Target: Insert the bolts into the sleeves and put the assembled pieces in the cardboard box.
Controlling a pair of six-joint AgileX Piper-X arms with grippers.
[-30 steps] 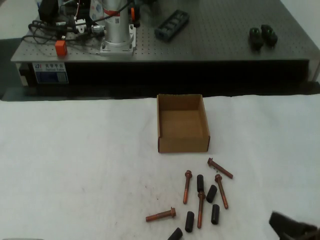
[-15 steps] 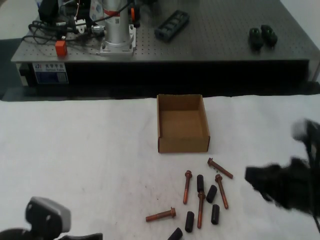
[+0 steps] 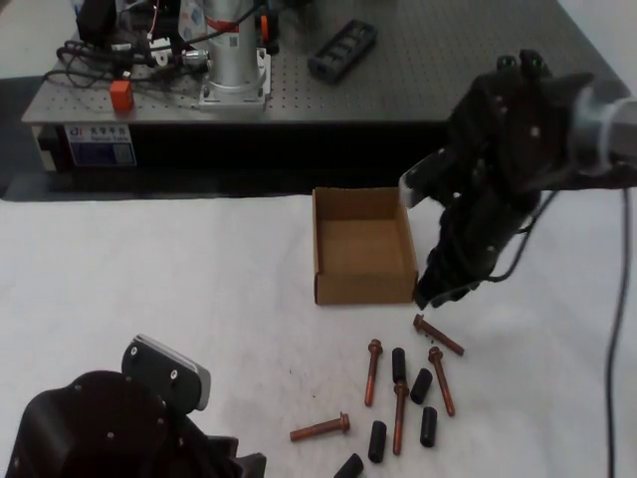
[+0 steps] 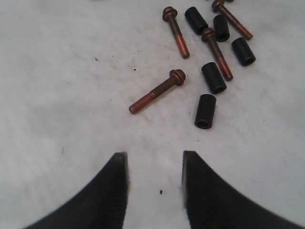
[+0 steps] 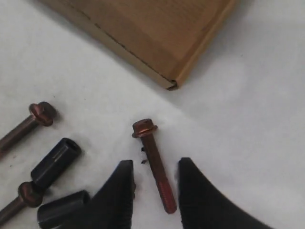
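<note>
Several copper bolts point(image 3: 371, 371) and black sleeves point(image 3: 427, 425) lie scattered on the white cloth in front of the cardboard box point(image 3: 363, 287). My right gripper point(image 5: 155, 163) is open and straddles the shank of one bolt point(image 5: 153, 157) near the box's front right corner point(image 5: 169, 83). In the high view that gripper point(image 3: 434, 297) hangs just above the bolt point(image 3: 439, 336). My left gripper point(image 4: 155, 164) is open over bare cloth, short of a lone bolt point(image 4: 157, 90) and a sleeve point(image 4: 205, 110). The left arm point(image 3: 119, 428) sits at the near left.
Behind the cloth stands a dark perforated bench point(image 3: 418, 70) with a metal post point(image 3: 235, 60), cables, an orange block point(image 3: 120, 95) and black parts point(image 3: 341, 47). White cloth stretches out to the left of the box.
The right arm has swung from the near right edge up to the box's right front corner. The left arm has risen further into view at the near left.
</note>
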